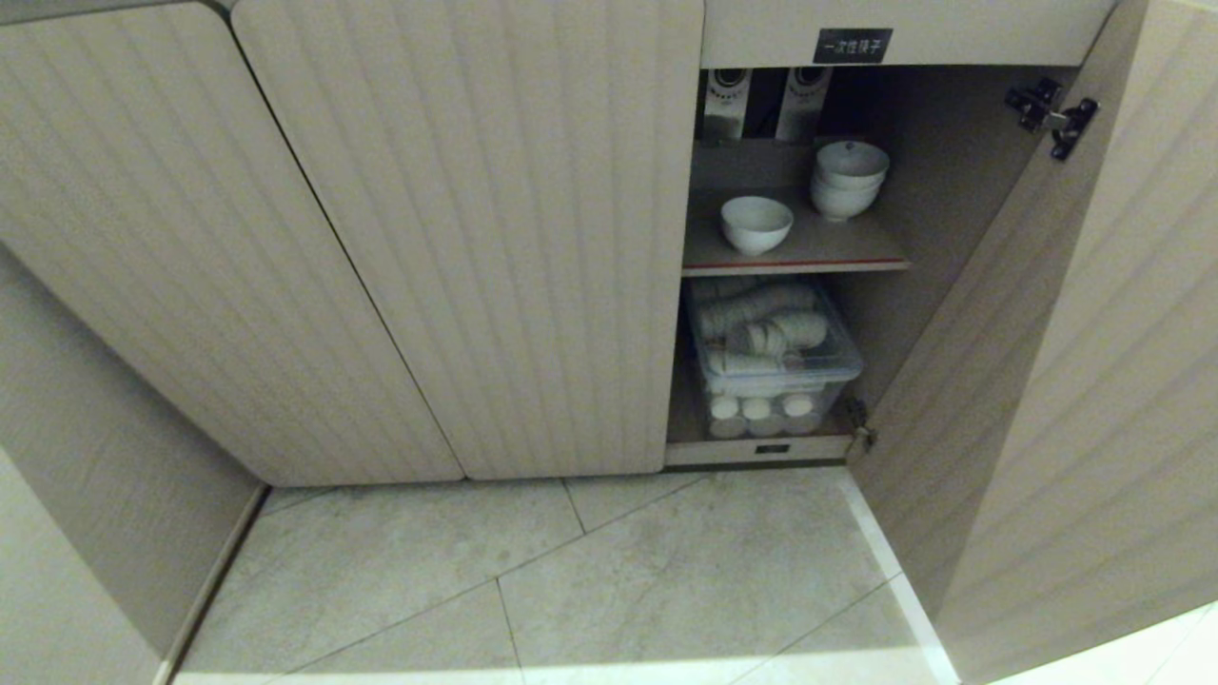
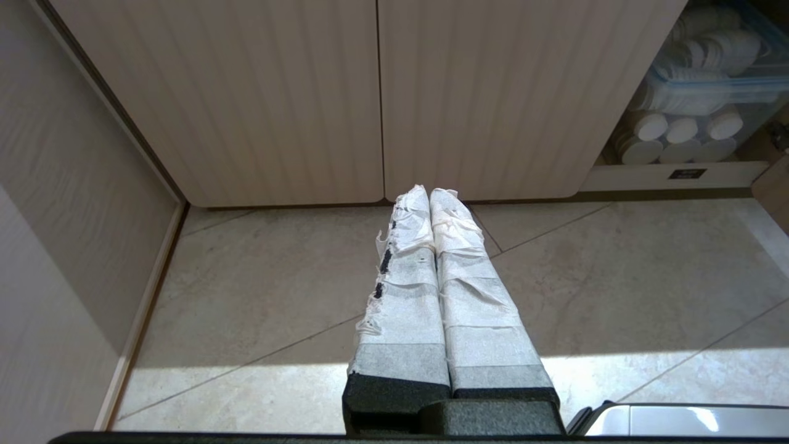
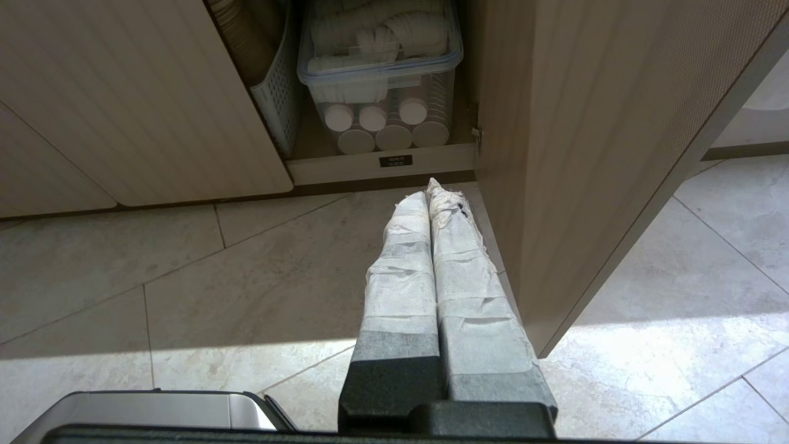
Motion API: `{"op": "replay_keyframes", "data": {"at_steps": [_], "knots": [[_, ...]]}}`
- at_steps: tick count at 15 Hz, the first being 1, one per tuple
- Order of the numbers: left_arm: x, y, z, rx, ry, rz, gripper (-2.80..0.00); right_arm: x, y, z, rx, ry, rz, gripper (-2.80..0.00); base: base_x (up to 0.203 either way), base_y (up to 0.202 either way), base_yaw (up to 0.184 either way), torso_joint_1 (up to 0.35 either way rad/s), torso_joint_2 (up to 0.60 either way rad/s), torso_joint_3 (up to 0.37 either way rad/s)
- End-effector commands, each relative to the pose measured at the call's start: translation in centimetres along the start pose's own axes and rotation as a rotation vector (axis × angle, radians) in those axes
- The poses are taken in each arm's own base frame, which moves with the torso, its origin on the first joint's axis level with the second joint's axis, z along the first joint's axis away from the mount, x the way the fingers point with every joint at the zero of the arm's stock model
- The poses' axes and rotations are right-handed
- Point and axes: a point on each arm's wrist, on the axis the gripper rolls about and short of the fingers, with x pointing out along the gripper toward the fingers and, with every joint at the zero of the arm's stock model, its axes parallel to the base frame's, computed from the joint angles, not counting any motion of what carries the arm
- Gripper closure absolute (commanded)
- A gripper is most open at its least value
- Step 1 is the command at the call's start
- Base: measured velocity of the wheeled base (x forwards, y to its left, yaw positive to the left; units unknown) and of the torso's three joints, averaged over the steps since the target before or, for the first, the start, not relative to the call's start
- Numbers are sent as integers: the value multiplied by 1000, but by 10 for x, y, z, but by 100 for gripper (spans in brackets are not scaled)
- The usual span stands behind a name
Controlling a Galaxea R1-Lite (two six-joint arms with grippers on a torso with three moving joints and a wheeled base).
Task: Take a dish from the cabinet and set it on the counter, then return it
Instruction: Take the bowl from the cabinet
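Three views give us three different slices; only the head view reaches the shelf (image 1: 799, 255) of the cabinet (image 1: 476, 238), where the dish (image 1: 756, 224) sits alone toward the front left, upright, with a stack of bowls (image 1: 848, 178) behind it to the right and a black label (image 1: 853, 45) above the opening; neither tool shows there. Our left wrist view has the left tool (image 2: 429, 192) over the floor (image 2: 259, 296) before the shut doors, its taped fingers pressed together and holding nothing. Our right wrist view has the right tool (image 3: 429, 187) likewise closed and empty, just beside the edge of the open door (image 3: 585, 154), and it alone reveals a white slatted basket (image 3: 275, 98) tucked left of the clear lidded box (image 3: 379, 68); that box of white cups fills the compartment under the shelf. The open door stands swung out at the right, and the dish is hidden from both wrist views.
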Motion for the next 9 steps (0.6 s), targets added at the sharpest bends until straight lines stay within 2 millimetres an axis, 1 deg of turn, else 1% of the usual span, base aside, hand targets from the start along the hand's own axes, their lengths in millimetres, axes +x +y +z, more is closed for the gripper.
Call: {"op": "replay_keyframes", "data": {"at_steps": [1, 9], "knots": [[0, 0, 0, 0, 0, 0, 0, 0, 0, 0, 1, 1, 1, 0, 0, 0, 0, 0, 0, 0], [0, 0, 0, 0, 0, -1, 0, 0, 0, 0, 1, 1, 0, 0, 0, 0, 0, 0, 0, 0]]}}
